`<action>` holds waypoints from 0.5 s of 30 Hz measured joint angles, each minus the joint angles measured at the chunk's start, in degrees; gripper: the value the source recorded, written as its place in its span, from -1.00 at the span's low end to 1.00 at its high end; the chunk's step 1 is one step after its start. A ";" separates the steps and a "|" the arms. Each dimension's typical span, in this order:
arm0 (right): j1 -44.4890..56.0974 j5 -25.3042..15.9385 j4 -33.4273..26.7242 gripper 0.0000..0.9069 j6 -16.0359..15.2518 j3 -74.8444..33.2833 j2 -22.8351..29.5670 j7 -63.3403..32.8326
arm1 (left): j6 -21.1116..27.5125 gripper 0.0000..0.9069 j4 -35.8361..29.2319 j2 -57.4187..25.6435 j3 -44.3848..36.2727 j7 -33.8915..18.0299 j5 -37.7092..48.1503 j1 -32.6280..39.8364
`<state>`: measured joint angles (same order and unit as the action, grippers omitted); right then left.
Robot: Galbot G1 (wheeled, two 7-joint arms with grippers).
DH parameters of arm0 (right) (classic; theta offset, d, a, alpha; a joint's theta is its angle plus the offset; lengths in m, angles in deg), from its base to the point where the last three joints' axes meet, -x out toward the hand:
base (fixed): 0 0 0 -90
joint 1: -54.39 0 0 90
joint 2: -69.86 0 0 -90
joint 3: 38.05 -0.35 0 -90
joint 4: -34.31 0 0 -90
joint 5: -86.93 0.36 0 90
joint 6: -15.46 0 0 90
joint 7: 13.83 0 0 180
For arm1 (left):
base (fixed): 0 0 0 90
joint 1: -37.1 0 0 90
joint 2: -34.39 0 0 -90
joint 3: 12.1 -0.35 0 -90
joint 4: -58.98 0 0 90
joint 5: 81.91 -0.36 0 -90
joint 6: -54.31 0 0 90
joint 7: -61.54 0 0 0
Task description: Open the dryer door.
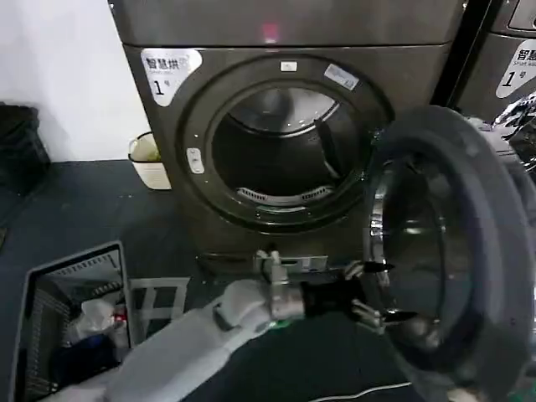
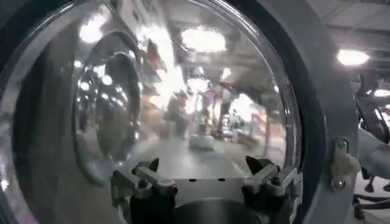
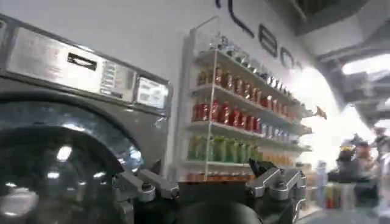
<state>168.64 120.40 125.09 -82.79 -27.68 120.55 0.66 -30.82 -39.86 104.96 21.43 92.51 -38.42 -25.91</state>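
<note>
Dryer door [image 1: 456, 251] is standing swung wide open at the right of the head view, its grey inner rim and domed glass facing the camera. Behind it, the dryer [image 1: 167, 134] is filling the upper centre, its round drum opening [image 1: 280, 155] exposed and a pink indicator light [image 1: 270, 32] glowing above. The left gripper [image 1: 373, 293] is reaching in from lower centre, its fingers spread apart just beside the door's glass, gripping nothing. A plastic basket [image 1: 38, 293] is sitting at lower left. In the right wrist view, the right gripper [image 3: 210, 182] is hanging with fingers apart before another machine [image 3: 73, 79] and drink shelves [image 3: 244, 109].
</note>
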 joint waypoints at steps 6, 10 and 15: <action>1.24 -0.39 -0.48 1.00 -0.89 -4.29 -1.14 -3.17 | 0.20 1.00 3.82 6.17 -2.25 -0.47 -0.74 1.39; 2.42 0.15 -1.38 1.00 -1.12 -7.23 -2.13 -5.61 | 0.11 1.00 5.97 9.45 -2.91 -1.88 -1.32 2.53; 4.49 0.95 -1.71 1.00 -1.42 -10.58 -2.01 -5.80 | -1.75 1.00 10.23 13.55 -3.94 -3.07 -3.39 4.85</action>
<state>173.12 121.35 123.38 -84.21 -38.26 118.54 -5.14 -32.57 -29.64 118.51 17.48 89.43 -41.81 -21.06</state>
